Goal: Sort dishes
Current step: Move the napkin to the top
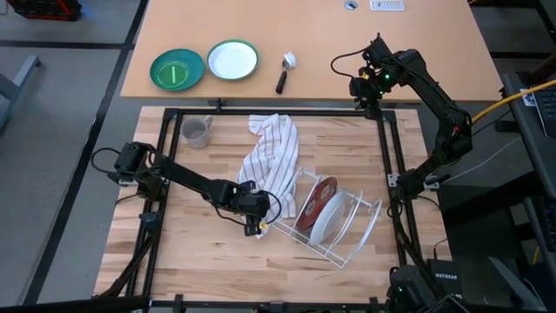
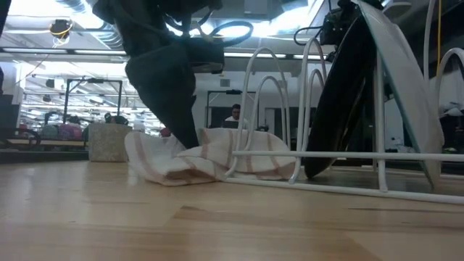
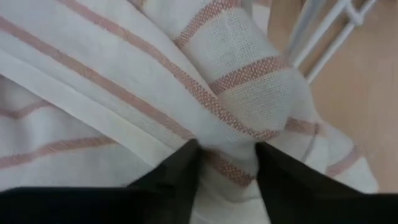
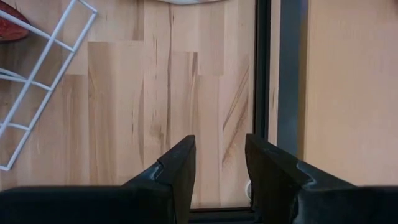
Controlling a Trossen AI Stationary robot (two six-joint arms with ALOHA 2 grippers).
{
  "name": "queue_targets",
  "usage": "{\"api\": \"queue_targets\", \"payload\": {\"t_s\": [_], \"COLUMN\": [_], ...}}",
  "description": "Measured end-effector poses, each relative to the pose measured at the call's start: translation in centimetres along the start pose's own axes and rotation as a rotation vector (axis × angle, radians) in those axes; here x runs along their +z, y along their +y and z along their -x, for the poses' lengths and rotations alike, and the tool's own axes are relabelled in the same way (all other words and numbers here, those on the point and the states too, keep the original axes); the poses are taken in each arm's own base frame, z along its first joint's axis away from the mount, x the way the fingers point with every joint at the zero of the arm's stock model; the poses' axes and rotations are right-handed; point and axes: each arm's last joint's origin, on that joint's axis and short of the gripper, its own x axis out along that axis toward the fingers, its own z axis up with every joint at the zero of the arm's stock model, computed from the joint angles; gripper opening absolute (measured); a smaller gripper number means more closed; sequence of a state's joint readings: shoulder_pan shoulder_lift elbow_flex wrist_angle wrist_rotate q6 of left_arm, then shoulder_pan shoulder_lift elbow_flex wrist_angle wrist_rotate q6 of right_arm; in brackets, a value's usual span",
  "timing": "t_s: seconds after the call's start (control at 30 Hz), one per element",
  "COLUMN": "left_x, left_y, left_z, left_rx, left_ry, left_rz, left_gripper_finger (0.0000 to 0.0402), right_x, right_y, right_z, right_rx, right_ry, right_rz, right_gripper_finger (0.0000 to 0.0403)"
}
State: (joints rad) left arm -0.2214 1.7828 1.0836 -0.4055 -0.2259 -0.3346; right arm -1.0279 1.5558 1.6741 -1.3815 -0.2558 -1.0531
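Note:
A white wire dish rack (image 1: 347,239) stands on the wooden table. A dark red plate (image 1: 320,193) and a white plate (image 1: 333,217) stand on edge in it; the low view shows them as a glossy black underside (image 2: 348,94) and a white plate (image 2: 406,80). No light blue plate shows. A white towel with red stripes (image 1: 274,156) lies beside the rack. My left gripper (image 1: 256,217) is closing on the towel's near end. My right gripper (image 1: 369,87) waits, slightly open and empty, above the table's far right corner. My left gripper has a raised fold of the striped towel (image 3: 229,158) between its two fingers, not yet pinched, at the towel's near end next to the rack. The fingers come from above, pointing down (image 2: 181,134). The towel lies bunched and slack on the table (image 2: 210,161).
A small grey mug (image 1: 197,130) stands at the table's far left. On the tan table behind are a bright green plate (image 1: 176,70), a green-rimmed white plate (image 1: 233,60) and a black-handled tool (image 1: 284,74). A black frame (image 4: 286,93) borders the wooden table.

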Motion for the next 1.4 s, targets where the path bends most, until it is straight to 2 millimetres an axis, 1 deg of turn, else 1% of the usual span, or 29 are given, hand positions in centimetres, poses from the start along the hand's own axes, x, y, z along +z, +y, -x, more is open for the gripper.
{"api": "queue_targets", "payload": {"t_s": [0.17,0.2,0.23,0.4,0.47,0.57,0.73,0.83,0.97,1.17,1.27,1.4], "left_x": [0.1,0.2,0.2,0.2,0.3,0.5,0.9,1.2,1.3,1.1,1.3,1.7], "left_y": [-0.1,-0.1,0.0,-0.2,-0.3,-0.5,-0.6,-0.3,0.7,3.3,4.8,6.6], "left_z": [0.0,0.1,0.2,0.5,0.9,1.7,4.0,6.0,8.9,12.7,13.8,14.0], "left_rx": [0.001,0.001,0.001,-0.005,-0.013,-0.032,-0.039,-0.008,0.057,0.266,0.322,0.376], "left_ry": [-0.018,-0.021,-0.021,-0.025,-0.038,-0.068,-0.137,-0.207,-0.295,-0.409,-0.441,-0.437], "left_rz": [0.010,0.024,0.042,0.103,0.127,0.183,0.212,0.231,0.249,0.236,0.234,0.226], "left_gripper_finger": [0.0037,0.0021,0.0013,0.0013,0.0007,0.0006,0.0004,0.0004,0.0003,0.0002,0.0002,0.0002], "right_x": [0.0,0.0,0.0,0.0,0.0,0.0,0.0,0.0,0.0,0.0,0.1,0.1], "right_y": [0.0,0.0,0.0,0.0,0.0,0.0,0.0,0.0,0.0,-0.1,-0.2,-0.2], "right_z": [0.0,0.0,0.0,0.0,0.0,0.0,0.0,0.0,0.0,0.0,0.0,0.0], "right_rx": [0.000,0.000,0.000,-0.001,-0.001,-0.001,-0.003,-0.003,-0.004,-0.008,-0.018,-0.024], "right_ry": [0.000,0.000,0.000,0.000,0.000,-0.001,-0.002,-0.002,-0.002,-0.004,-0.010,-0.014], "right_rz": [0.000,0.000,0.000,0.000,0.000,0.000,0.001,0.001,0.001,0.002,0.005,0.007], "right_gripper_finger": [0.0145,0.0145,0.0145,0.0145,0.0145,0.0145,0.0145,0.0145,0.0145,0.0145,0.0145,0.0145]}}
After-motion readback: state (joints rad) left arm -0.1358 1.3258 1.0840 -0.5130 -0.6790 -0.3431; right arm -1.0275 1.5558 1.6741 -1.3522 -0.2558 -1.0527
